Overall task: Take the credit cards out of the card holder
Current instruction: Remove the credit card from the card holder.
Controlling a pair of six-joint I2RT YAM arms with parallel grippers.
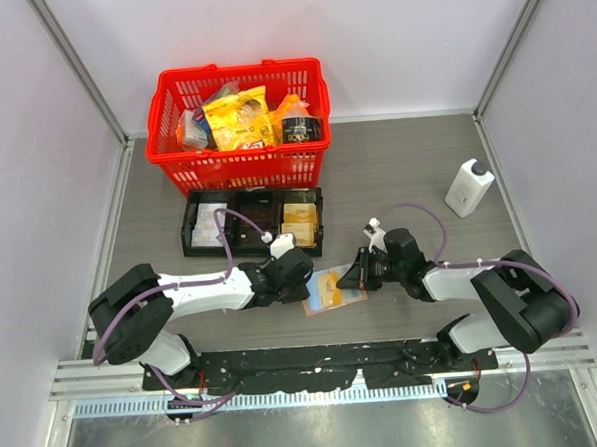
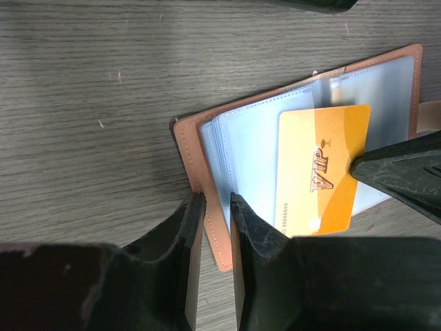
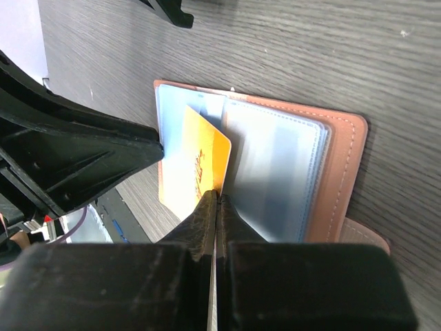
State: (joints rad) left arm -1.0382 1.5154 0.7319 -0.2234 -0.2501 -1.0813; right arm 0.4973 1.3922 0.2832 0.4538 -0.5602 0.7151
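The card holder [image 1: 323,300] lies open on the table between my two grippers, tan-pink outside with light blue clear sleeves inside [image 2: 248,138] [image 3: 289,172]. A gold credit card [image 2: 320,172] [image 3: 189,165] marked VIP sticks partly out of a sleeve. My left gripper [image 2: 215,203] [image 1: 302,280] is shut on the holder's tan cover edge at its left side. My right gripper [image 3: 218,195] [image 1: 350,279] is shut on the gold card's edge. No greyish card shows in the holder.
A black three-compartment tray [image 1: 191,229] holding cards lies behind the left gripper. A red basket [image 1: 164,140] of snack packs stands at the back. A white bottle [image 1: 469,188] stands at the right. Walls close in both sides.
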